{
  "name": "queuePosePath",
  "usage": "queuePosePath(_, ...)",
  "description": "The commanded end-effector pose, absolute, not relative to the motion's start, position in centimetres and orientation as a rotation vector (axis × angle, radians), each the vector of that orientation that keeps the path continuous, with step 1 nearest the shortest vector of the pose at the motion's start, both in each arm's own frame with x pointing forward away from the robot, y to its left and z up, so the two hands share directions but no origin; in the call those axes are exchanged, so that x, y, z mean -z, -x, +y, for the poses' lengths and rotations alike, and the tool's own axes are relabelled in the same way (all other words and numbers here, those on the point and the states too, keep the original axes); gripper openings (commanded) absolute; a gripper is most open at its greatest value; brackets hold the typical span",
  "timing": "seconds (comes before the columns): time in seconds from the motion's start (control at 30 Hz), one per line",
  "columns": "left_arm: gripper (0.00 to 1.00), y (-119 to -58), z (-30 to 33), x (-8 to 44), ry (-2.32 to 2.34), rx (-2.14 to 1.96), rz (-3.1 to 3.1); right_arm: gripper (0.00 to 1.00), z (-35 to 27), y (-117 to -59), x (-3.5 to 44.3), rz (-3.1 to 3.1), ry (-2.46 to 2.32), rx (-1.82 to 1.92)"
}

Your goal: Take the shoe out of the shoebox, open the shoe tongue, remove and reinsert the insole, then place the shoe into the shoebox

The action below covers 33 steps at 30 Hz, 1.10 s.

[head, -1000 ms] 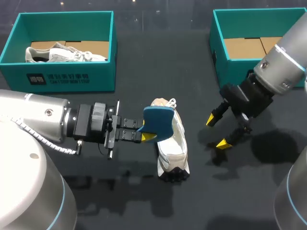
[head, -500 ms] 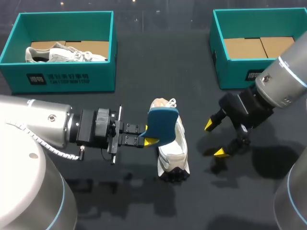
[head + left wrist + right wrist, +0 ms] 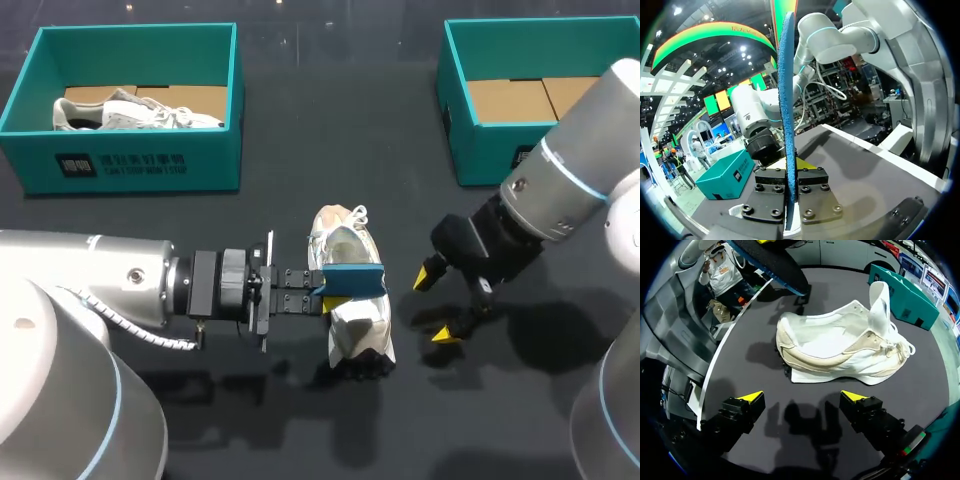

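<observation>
White-and-cream shoe (image 3: 345, 235), blue insole (image 3: 352, 279), teal far-left shoebox (image 3: 130, 165), teal far-right shoebox (image 3: 485, 150) with tan floor, dark grey bench (image 3: 330, 130)

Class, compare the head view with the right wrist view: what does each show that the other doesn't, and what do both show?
Only the head view shows the second shoe lying in the left shoebox. Only the right wrist view looks into the opening of the white shoe, past its raised tongue. Both show that shoe on the table, the blue insole near it and the open right gripper.
</observation>
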State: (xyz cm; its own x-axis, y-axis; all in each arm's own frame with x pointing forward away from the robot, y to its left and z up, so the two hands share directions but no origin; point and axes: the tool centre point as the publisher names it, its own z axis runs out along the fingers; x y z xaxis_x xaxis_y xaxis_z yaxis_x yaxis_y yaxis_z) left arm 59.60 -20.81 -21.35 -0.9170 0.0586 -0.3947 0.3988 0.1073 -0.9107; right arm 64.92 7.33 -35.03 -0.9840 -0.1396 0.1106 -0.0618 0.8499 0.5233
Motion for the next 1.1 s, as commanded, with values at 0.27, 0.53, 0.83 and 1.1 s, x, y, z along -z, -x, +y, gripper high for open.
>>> queuePosePath(0.27,0.00,-60.0,-22.2,22.0,-0.462,1.879,2.102,1.00,8.7,-65.8,35.3,-2.895,-0.128,0.778)
queuePosePath(0.53,0.00,-61.3,-22.8,22.9,-0.467,1.905,2.074,1.00,9.5,-66.4,34.4,-2.928,0.025,0.747)
queuePosePath(0.83,0.00,-61.7,-23.2,23.0,-0.494,1.892,2.092,1.00,9.9,-66.3,35.0,-2.913,0.069,0.788)
queuePosePath(1.1,0.00,-61.6,-23.6,23.4,-0.501,1.881,2.075,1.00,10.0,-66.2,35.5,-2.912,0.075,0.801)
